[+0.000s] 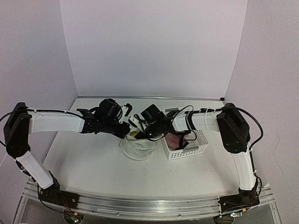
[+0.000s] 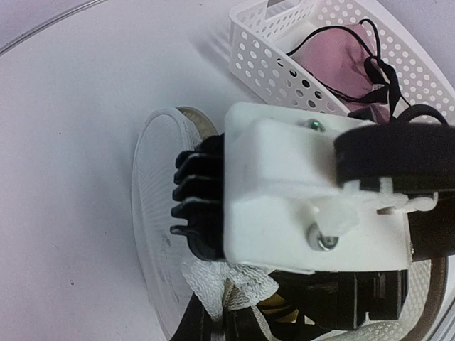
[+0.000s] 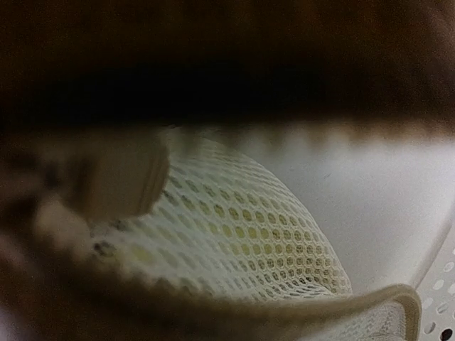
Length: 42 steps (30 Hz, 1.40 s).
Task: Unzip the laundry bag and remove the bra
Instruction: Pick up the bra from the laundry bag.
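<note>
Left gripper (image 2: pixel 222 312) pinches laundry bag (image 1: pixel 138 148); right gripper (image 1: pixel 141 134) apparently inside.

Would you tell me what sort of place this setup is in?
Probably a robotics test booth: plain pale walls enclose a white table, with a metal mounting rail along its near edge.

top external: high behind the arm bases (image 1: pixel 56 193), looking down and forward over the whole table (image 1: pixel 84 163). left wrist: close above the laundry bag (image 2: pixel 153 213), facing down; basket (image 2: pixel 263 64) right of it. right wrist: pressed against the bag's mesh, blurred. all three share the bag.
</note>
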Tool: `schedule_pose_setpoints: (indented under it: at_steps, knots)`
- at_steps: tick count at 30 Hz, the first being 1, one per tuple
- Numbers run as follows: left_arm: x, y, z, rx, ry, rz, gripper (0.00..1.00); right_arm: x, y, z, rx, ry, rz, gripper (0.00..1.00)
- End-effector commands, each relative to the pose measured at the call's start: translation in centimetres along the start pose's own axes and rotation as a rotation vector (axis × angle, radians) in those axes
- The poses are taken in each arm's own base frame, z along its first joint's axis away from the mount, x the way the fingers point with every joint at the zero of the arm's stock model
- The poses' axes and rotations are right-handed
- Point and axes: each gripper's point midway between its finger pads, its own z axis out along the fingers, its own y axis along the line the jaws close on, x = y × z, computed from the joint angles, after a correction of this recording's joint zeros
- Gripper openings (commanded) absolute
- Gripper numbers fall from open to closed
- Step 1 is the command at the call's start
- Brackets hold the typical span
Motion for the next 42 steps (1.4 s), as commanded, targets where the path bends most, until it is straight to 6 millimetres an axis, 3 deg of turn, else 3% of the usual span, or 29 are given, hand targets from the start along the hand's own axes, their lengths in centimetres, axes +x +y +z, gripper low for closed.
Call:
schedule_pose_setpoints:
  at_steps: [1, 4, 6, 11, 16, 25, 33, 42]
  knots:
    - [-1.0, -0.5, 0.1, 0.012, -0.029, 0.018, 0.00, -1.2, -0.5, 1.1, -0.024, -0.037, 0.024, 0.69]
    - [-0.8, -0.4, 0.2, 0.008, -0.024, 0.017, 0.00, -0.4, -0.3, 2.1, -0.052, -0.019, 0.043, 0.68]
    - [-0.5, -0.4, 0.2, 0.006, -0.019, 0.017, 0.00, 0.2, -0.2, 2.6, -0.066, -0.006, 0.052, 0.61]
    - [-0.2, -0.3, 0.3, 0.003, -0.012, 0.014, 0.00, 1.4, -0.1, 3.3, -0.082, 0.020, 0.066, 0.32]
    - [-0.1, -0.1, 0.3, -0.005, -0.011, 0.013, 0.00, 1.7, 0.0, 2.5, -0.083, 0.022, 0.062, 0.00]
    - [0.1, 0.9, 0.4, -0.064, -0.009, -0.004, 0.00, -0.7, 0.4, -1.4, -0.086, -0.078, 0.044, 0.00]
    - [0.9, 2.3, 0.4, -0.138, 0.009, -0.035, 0.00, -3.3, 1.0, -6.4, -0.089, -0.229, 0.026, 0.00]
    - [0.8, 2.4, 0.2, -0.141, 0.009, -0.044, 0.00, -4.7, 1.7, -10.4, -0.081, -0.387, -0.011, 0.00]
